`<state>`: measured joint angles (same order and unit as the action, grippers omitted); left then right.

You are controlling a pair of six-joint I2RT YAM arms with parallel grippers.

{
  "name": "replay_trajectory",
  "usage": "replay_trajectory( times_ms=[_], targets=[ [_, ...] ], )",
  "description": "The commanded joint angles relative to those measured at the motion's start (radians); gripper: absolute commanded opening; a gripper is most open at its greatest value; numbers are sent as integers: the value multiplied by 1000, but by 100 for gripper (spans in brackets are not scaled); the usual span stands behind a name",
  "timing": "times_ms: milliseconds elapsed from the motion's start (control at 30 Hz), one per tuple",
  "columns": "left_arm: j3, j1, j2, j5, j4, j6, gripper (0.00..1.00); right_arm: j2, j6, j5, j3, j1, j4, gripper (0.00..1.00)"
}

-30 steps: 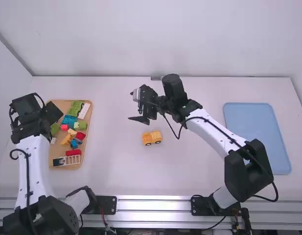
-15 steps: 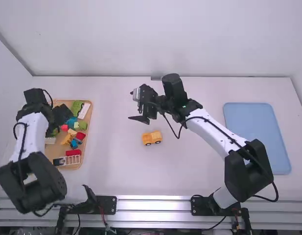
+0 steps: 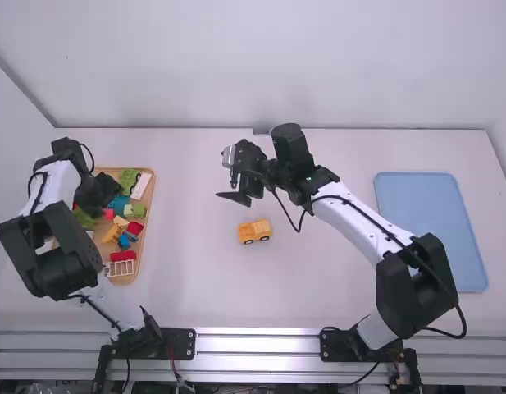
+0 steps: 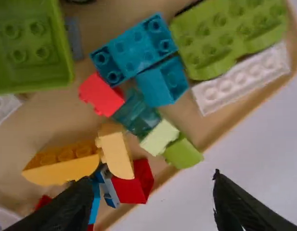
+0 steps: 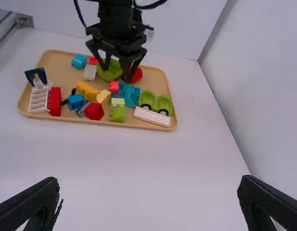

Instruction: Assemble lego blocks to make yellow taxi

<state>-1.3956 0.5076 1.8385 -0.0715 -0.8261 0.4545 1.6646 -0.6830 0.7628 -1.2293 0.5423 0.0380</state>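
Tabletop (image 3: 318,295): white, plain.
Yellow car (image 3: 254,231): centrally placed, presumably kept apart for building.
Right gripper (image 5: 150,180): jaws parted, near it.
Left gripper (image 4: 152,182): jaws spread above tray (image 5: 57,62) of blocks (image 4: 134,48), probably seeking parts.

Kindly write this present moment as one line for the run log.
left gripper: open, over block tray | right gripper: open, empty, over table | yellow wheeled piece: on table, ungripped

White walls (image 3: 261,66) beyond white table (image 3: 318,283)
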Motion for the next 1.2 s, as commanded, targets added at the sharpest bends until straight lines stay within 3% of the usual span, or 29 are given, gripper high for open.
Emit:
replay_trajectory(
  times_ms=[0, 167, 367, 800, 1000, 1167],
  targets=[
    [36, -3, 15, 93, 0, 108, 65, -2, 6, -12, -28, -6, -1, 99],
    [110, -3, 15, 85, 72, 107, 64, -2, 6, -34, -28, -5, 0, 99],
    [181, -4, 15, 85, 166, 106, 51, -2, 6, -35, -28, -6, -1, 99],
    [275, -2, 15, 88, 338, 88, 48, -2, 6, -57, -28, -6, -4, 99],
    [285, -3, 15, 85, 314, 100, 43, -2, 5, -58, -28, -6, -16, 99],
    [296, -5, 15, 56, 298, 109, 48, -2, 6, -58, -28, -6, -19, 99]
  ],
)
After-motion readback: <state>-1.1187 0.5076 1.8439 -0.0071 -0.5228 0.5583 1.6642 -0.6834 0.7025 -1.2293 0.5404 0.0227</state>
